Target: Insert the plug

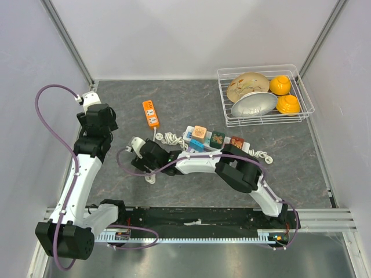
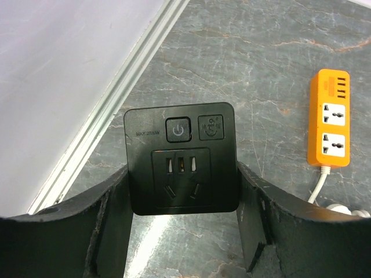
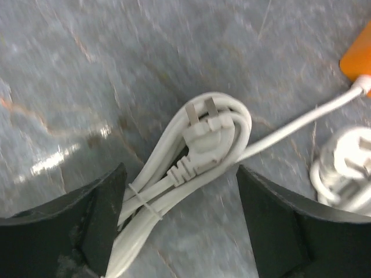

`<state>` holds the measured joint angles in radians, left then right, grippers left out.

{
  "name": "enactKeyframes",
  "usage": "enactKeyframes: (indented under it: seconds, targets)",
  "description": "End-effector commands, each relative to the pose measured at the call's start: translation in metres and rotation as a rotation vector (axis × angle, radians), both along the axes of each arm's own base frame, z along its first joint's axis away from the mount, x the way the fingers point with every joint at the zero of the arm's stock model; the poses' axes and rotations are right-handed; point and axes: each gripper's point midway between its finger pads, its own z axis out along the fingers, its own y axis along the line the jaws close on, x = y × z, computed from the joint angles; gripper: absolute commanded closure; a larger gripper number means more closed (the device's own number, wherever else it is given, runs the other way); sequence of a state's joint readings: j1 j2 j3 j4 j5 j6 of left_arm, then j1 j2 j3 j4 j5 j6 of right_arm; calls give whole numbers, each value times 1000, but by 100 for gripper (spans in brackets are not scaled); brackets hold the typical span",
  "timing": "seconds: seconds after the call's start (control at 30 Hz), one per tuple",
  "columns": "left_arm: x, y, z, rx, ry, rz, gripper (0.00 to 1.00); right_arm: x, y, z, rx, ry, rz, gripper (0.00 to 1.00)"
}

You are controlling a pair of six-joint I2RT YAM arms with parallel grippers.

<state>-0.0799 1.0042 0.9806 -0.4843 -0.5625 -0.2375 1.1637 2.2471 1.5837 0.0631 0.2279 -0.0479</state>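
The left jaws are closed on a black socket (image 2: 181,159). It sits between them with its holes facing the wrist camera. The right jaws stand wide open and hold nothing. They hang low over the white plug (image 3: 206,136), which lies on the grey worktop (image 3: 69,69) between them, on its own tied cord (image 3: 152,200). An orange strip (image 2: 329,124) lies flat, well apart from the socket.

arms (image 1: 75,174): white links, black joints; cables (image 1: 36,107): purple; fingers (image 2: 290,231): black
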Motion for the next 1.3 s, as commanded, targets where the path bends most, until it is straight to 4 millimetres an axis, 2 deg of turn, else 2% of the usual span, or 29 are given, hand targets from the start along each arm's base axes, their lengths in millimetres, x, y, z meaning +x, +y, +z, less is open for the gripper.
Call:
enactKeyframes:
  seconds: [0.0,0.07,0.1,0.17,0.2,0.27,0.37,0.47,0.5,0.53,0.6,0.63,0.7,0.73,0.8,0.83,0.87,0.9,0.93,1.0,1.1,1.13,1.17,1.2,1.23,1.27]
  targets:
    - [8,-4,17,-34,-86,-19,98,-19,-60,-28,-221,64,-13,26]
    - [10,-8,18,-39,-92,-41,98,-32,-66,-27,-221,116,13,37]
    - [11,-9,19,-42,-99,-48,98,-37,-67,-26,-221,132,28,49]
    - [13,-14,18,-49,-98,-82,98,-50,-75,-27,-243,186,66,56]
    - [14,-17,19,-53,-108,-99,98,-54,-78,-27,-251,202,77,66]
    - [16,-25,18,-65,-107,-151,98,-72,-93,-31,-289,259,121,74]
    - [20,-35,17,-81,-112,-210,98,-92,-119,-35,-334,317,158,93]
    - [23,-43,15,-90,-107,-257,98,-113,-153,-34,-394,365,189,100]
    - [23,-45,14,-93,-106,-270,98,-119,-162,-32,-408,376,195,100]
    - [25,-47,14,-95,-109,-283,98,-128,-180,-30,-436,399,197,100]
    - [26,-54,12,-106,-105,-322,98,-138,-198,-27,-458,433,191,100]
    - [27,-59,12,-113,-106,-351,98,-147,-218,-26,-492,456,181,100]
    - [28,-64,10,-119,-98,-381,98,-157,-241,-24,-536,501,132,100]
    - [29,-69,8,-127,-93,-411,98,-159,-250,-20,-540,499,117,100]
    - [31,-75,5,-134,-85,-446,98,-162,-254,-10,-511,523,53,100]
    - [31,-81,4,-139,-78,-487,98,-164,-254,-2,-484,523,49,99]
    - [32,-86,0,-146,-66,-512,98,-163,-256,0,-477,521,34,92]
    - [33,-90,-1,-151,-60,-537,98,-162,-259,2,-476,513,15,91]
    - [32,-99,-3,-159,-51,-590,98,-154,-266,1,-490,485,-37,91]
    - [32,-109,-8,-171,-30,-641,98,-151,-273,-4,-513,478,-63,87]
    - [28,-122,-18,-172,28,-700,98,-144,-268,-5,-499,464,-76,76]
    - [27,-124,-20,-160,45,-710,98,-141,-262,0,-470,448,-73,68]
    - [25,-131,-22,-154,57,-729,98,-138,-257,6,-438,429,-69,49]
    - [25,-133,-21,-148,65,-735,98,-133,-247,13,-390,405,-59,42]
    - [21,-133,-30,-144,114,-724,98,-128,-239,25,-337,380,-55,35]
    - [18,-137,-33,-143,139,-734,98,-123,-234,33,-307,351,-55,23]
